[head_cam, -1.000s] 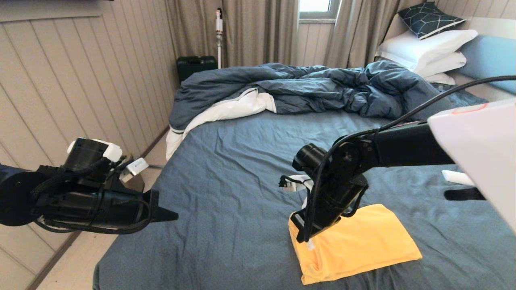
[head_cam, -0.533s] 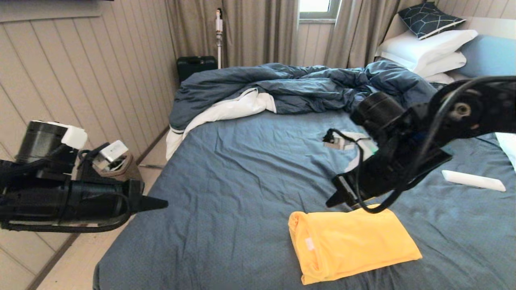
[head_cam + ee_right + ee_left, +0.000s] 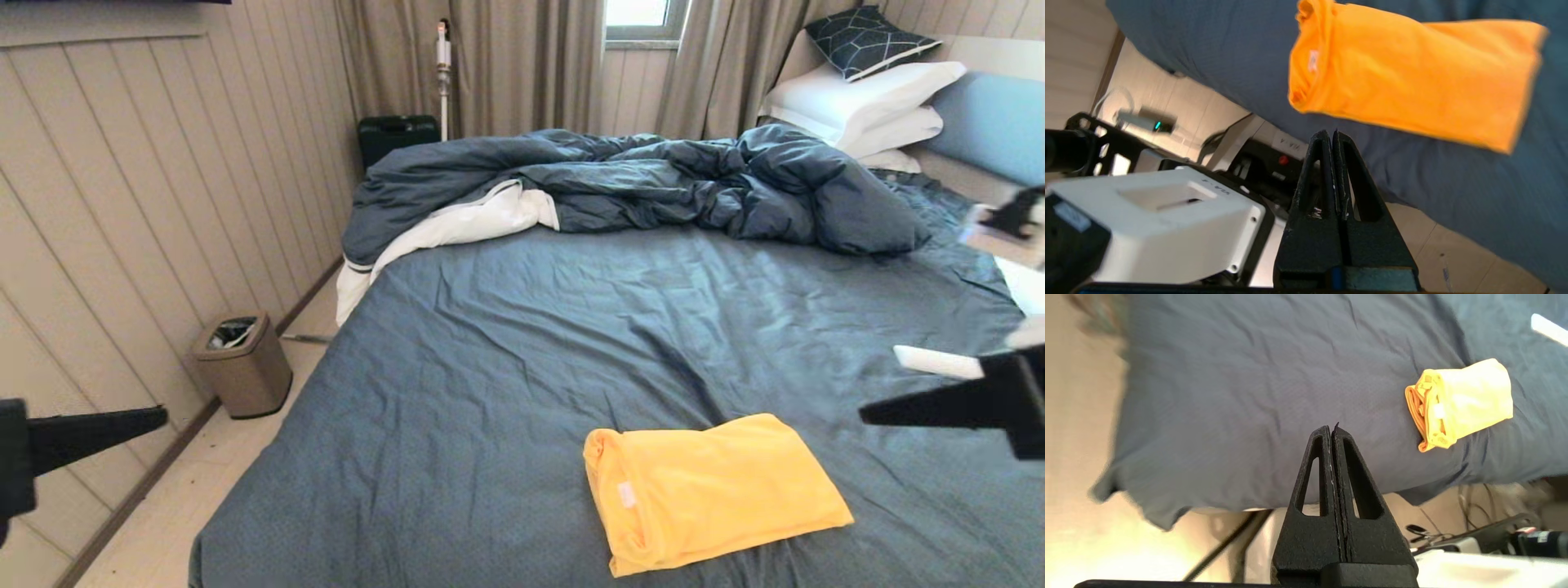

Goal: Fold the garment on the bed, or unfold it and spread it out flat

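**Shirt folded, both arms off to the sides**

The garment (image 3: 714,490) lies folded in a neat yellow bundle on the bed (image 3: 490,367), near the front edge. The left end effector (image 3: 1333,430) is clenched on nothing, out past the bed's left side. The right end effector (image 3: 1331,136) is clenched and empty too, at the right. The folding looks done. Next, the arms likely just need to park.

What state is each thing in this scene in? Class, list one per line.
T-shirt: folded, lying on the bed.
Bed: sheet bare, slightly creased.
Duvet: rumpled, bunched at the far end.
Pillows: stacked.
Left gripper: shut, empty.
Right gripper: shut, empty.
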Controlling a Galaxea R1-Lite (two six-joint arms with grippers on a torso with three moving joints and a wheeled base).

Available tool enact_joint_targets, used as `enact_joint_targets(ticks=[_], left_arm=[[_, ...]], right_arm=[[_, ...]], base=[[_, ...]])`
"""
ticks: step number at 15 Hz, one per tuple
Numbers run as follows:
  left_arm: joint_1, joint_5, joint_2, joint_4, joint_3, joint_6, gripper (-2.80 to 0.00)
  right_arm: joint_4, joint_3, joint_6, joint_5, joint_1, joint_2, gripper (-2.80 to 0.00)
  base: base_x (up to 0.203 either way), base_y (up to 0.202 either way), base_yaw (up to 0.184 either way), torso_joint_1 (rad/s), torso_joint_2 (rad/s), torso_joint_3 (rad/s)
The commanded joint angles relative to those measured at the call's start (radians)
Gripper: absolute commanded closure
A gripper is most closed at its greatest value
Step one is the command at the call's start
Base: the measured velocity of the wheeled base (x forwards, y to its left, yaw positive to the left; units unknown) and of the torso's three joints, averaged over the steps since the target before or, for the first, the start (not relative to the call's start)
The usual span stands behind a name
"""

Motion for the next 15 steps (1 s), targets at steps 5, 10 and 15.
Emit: enact_joint_targets(ticks=[5,10,15], left_arm=[[0.026,0.106,-0.507,0.205,0.152,0.032,0.00],[0.027,0.254,-0.691,0.181,0.347,0.144,0.00],[0.027,0.384,-0.690,-0.155,0.612,0.220,0.00]], right_arm=[[0.005,0.401,-0.024,-0.171,-0.056,-0.706,0.00],[-0.217,0.789,-0.030,-0.286,-0.052,-0.937,0.00],[-0.772,1.183,-0.121,-0.430,-0.037,-0.950,0.00]], base=[[0.000,0.000,0.000,0.000,0.00,0.000],[0.000,0.000,0.000,0.000,0.00,0.000],[0.000,0.000,0.000,0.000,0.00,0.000]])
